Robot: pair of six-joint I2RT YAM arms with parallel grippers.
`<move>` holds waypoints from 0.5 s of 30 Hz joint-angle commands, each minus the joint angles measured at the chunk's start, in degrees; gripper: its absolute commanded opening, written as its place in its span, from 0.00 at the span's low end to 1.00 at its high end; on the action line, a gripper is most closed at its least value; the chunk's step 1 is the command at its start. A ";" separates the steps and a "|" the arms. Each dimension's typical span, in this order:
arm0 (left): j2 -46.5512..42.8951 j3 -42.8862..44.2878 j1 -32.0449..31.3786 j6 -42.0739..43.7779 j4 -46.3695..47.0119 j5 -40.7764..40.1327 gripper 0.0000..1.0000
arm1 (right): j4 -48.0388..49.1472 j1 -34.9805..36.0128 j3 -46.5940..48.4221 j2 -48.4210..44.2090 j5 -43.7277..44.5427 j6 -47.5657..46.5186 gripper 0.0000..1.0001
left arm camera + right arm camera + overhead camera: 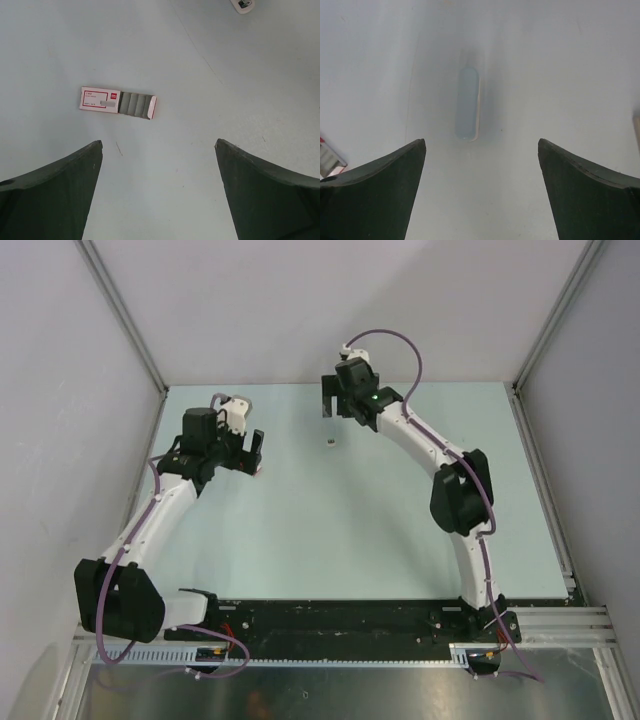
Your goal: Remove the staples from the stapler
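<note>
The stapler (468, 105) shows blurred in the right wrist view as a slim pale grey-blue bar with a beige strip along its right side. It lies ahead of my right gripper (481, 142), which is open and empty, fingers apart on either side. My right gripper (328, 402) hovers near the back of the table. My left gripper (159, 145) is open and empty over the table at the left (255, 452). I see no loose staples by the stapler.
A white-and-red staple box (95, 98) lies ahead of the left gripper, its tray slid out with grey staple strips (132, 103). Its corner shows at the right wrist view's left edge (327, 157). A small white-and-dark object (330, 443) lies mid-table and also shows in the left wrist view (243, 4).
</note>
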 commanded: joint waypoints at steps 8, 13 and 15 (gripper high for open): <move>-0.44 1.10 0.87 -0.20 1.33 3.15 0.99 | 6.20 2.00 4.57 9.72 2.13 -3.15 0.94; 0.38 0.68 1.71 -0.62 1.63 4.11 0.99 | 5.41 2.25 8.36 14.67 2.29 -3.32 0.80; 0.46 0.43 1.99 -0.66 1.73 4.33 0.99 | 5.39 2.42 9.51 16.09 2.68 -3.65 0.77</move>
